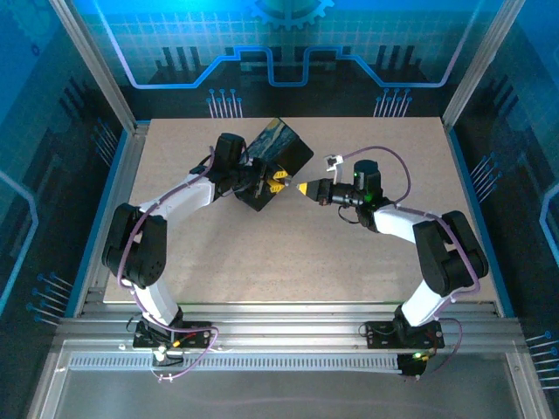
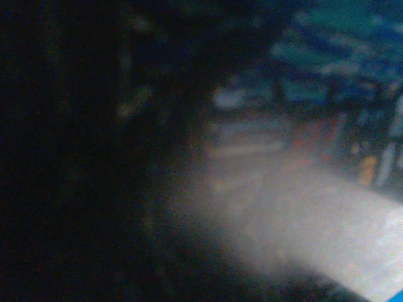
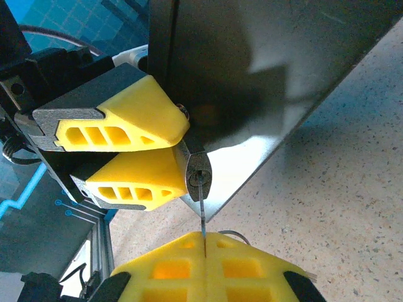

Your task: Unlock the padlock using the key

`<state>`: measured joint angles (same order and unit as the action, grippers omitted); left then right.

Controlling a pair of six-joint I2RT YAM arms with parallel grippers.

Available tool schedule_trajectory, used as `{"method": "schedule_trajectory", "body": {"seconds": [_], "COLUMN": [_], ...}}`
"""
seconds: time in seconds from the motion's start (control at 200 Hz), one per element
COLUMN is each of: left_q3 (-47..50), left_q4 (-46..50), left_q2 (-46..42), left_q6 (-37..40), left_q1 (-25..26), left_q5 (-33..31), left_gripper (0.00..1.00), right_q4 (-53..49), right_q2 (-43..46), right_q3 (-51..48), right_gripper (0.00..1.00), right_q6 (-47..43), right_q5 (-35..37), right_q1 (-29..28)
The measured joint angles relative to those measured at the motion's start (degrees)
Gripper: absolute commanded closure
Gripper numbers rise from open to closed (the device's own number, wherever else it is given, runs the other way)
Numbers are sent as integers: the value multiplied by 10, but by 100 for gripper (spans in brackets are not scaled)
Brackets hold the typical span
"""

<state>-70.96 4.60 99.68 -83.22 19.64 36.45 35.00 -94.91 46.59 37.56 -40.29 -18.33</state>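
The right hand is shown closed on the key, whose thin blade is lined up at the keyway of the padlock. The padlock is clamped at the fingertips of the left hand, just beside a dark box tilted over the speckled worktop.

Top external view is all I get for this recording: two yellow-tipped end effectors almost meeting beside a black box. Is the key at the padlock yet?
Observer: Yes. The thin metal key, pinched in the shut right end effector, has its tip at the keyway of the small silver padlock.
Operator: What holds the padlock?
Observer: The left end effector clamps it between its yellow fingers.
Operator: And the box?
Observer: The dark glossy box stands right behind the padlock; contact unclear.
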Motion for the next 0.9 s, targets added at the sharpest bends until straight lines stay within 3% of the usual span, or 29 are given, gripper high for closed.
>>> {"method": "schedule_trajectory", "body": {"seconds": [0.48, 0.9], "left_q3": [-3, -24], "left_q4": [31, 93], "left_q2": [-2, -2], "left_q6": [28, 43], "left_q1": [-3, -5], "left_q5": [-1, 5], "left_gripper": [89, 89], "right_q4": [1, 47], "right_q2": [1, 17], "right_q3": [-3, -66], "right_gripper": [100, 100], "right_q6": [-16, -30], "right_q5": [2, 8], "right_q1": [-4, -4]}}
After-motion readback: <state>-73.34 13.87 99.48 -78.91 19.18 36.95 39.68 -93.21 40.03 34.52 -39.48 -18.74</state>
